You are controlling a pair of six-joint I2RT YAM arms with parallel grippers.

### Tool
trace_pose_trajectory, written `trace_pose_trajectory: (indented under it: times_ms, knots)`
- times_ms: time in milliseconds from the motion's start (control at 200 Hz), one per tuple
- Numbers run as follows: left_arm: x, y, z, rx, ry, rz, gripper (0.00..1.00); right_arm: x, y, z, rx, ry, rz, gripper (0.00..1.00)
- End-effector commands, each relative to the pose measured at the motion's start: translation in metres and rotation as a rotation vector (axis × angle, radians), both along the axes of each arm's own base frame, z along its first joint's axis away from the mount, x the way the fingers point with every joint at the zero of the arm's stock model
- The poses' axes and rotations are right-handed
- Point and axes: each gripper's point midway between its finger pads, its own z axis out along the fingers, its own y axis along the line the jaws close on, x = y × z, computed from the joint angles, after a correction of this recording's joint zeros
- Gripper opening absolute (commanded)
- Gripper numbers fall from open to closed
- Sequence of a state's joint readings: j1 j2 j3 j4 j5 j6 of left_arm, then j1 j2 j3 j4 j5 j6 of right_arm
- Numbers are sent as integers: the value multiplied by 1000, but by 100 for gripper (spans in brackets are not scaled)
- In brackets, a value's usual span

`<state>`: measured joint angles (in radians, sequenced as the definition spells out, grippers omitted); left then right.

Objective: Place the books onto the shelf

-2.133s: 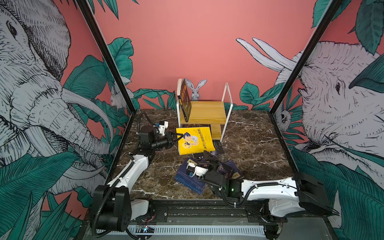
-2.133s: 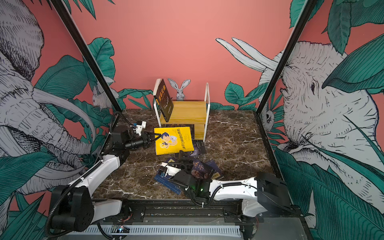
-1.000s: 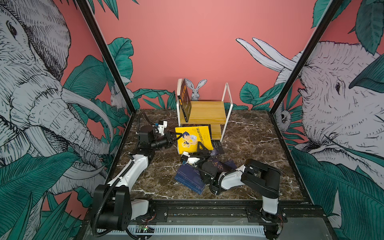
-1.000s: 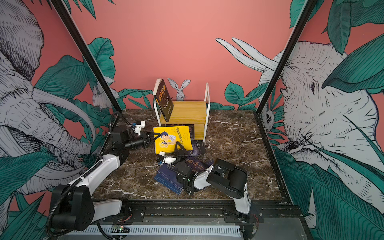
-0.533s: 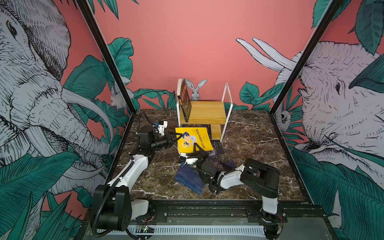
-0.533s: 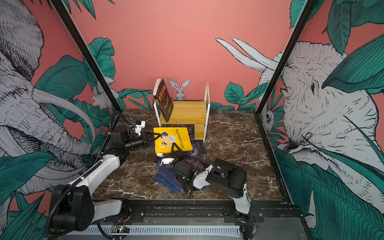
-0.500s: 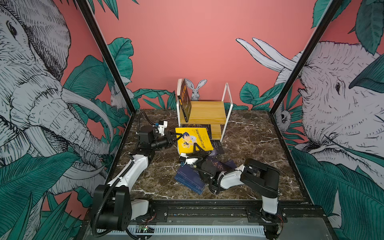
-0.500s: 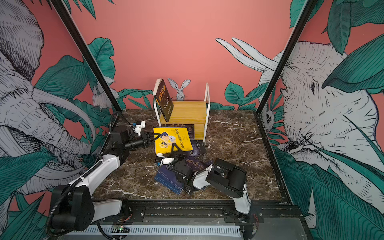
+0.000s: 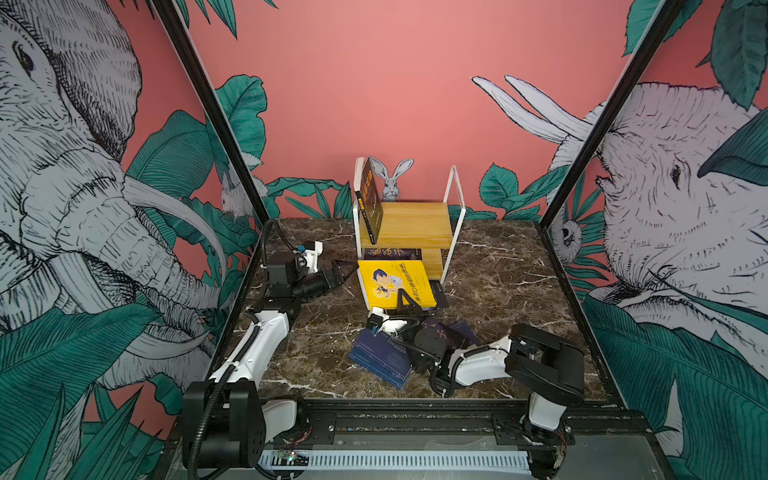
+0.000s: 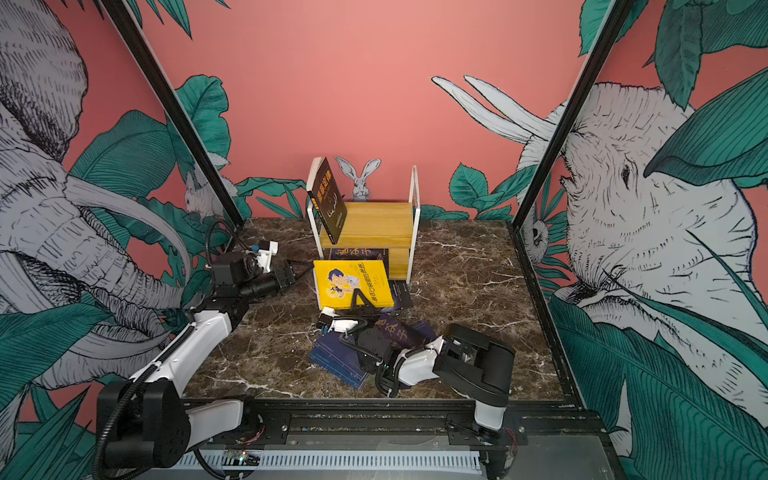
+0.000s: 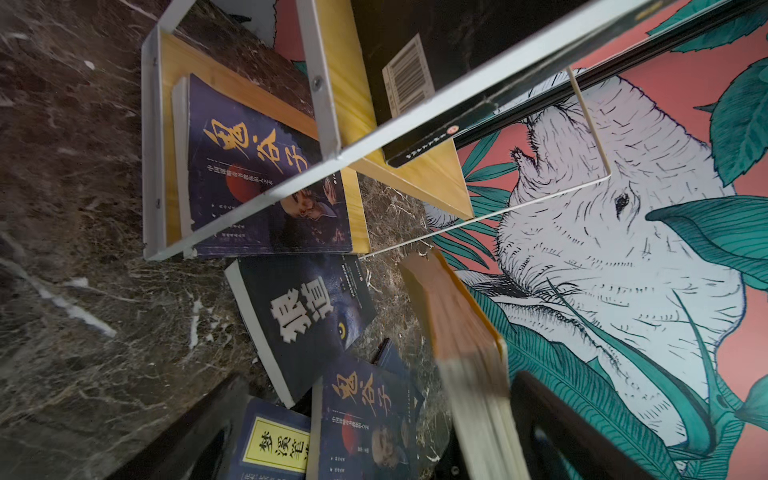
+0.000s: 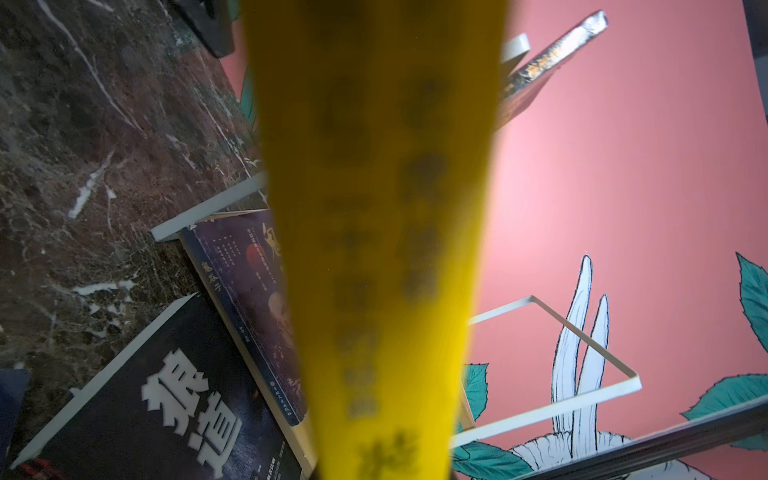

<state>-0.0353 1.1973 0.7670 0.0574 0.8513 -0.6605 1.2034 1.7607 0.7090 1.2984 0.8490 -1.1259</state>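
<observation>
Left hand [image 9: 350, 269] springs open off the yellow book [image 9: 390, 280] as the right hand [image 9: 406, 300] clamps its near edge, so the handover looks done, shelf [image 9: 415, 226] next.

Dark marble tabletop [image 9: 498, 282], pink jungle-mural walls [image 9: 415, 83]

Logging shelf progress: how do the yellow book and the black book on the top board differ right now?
Cover: the yellow book is bright with a cartoon boy; the black book has gold lettering.
Place: the yellow book is in front of the shelf, not on a board, gripped at its near edge by the right hand; the black book stands on edge, tilted, on its top board.
Both are paperbacks.
</observation>
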Motion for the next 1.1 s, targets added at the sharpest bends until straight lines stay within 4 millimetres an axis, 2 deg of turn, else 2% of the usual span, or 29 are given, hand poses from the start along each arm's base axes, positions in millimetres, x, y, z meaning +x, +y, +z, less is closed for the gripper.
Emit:
trace_pose_trajectory:
  times_ms: [0, 130, 135, 150, 275, 405, 525, 620, 670, 755, 955, 970, 1000, 1095]
  knots:
    - [-2, 8, 12, 99, -131, -18, 99, -8, -25, 52, 248, -40, -43, 0]
    - [-2, 11, 8, 165, -200, -31, 99, -11, -37, 67, 348, -32, -59, 0]
    - [-2, 11, 8, 169, -204, -32, 99, -13, -42, 78, 380, -39, -62, 0]
    - [-2, 11, 8, 179, -208, -34, 99, -13, -45, 84, 403, -41, -67, 0]
    - [0, 22, 12, 312, -266, -29, 99, -19, -56, 111, 538, -19, -53, 0]
    - [4, 37, 23, 466, -314, -4, 99, -18, -51, 128, 647, 97, 38, 0]
    - [9, 53, 35, 571, -344, 34, 99, -9, -46, 156, 768, 176, 92, 0]
    - [7, 54, 37, 608, -370, 13, 99, 7, -48, 180, 871, 183, 68, 0]
    - [6, 56, 36, 629, -369, 11, 99, 15, -47, 187, 901, 198, 56, 0]
    - [5, 61, 32, 666, -359, 26, 99, 28, -44, 207, 1009, 227, 100, 0]
    - [9, 77, 21, 720, -312, 105, 99, 77, -41, 216, 1234, 305, 124, 0]
    - [9, 77, 22, 715, -310, 109, 99, 80, -38, 213, 1238, 317, 132, 0]
    - [8, 75, 24, 700, -311, 114, 99, 85, -35, 225, 1266, 317, 166, 0]
    - [6, 67, 26, 652, -319, 104, 99, 103, -25, 230, 1288, 326, 192, 0]
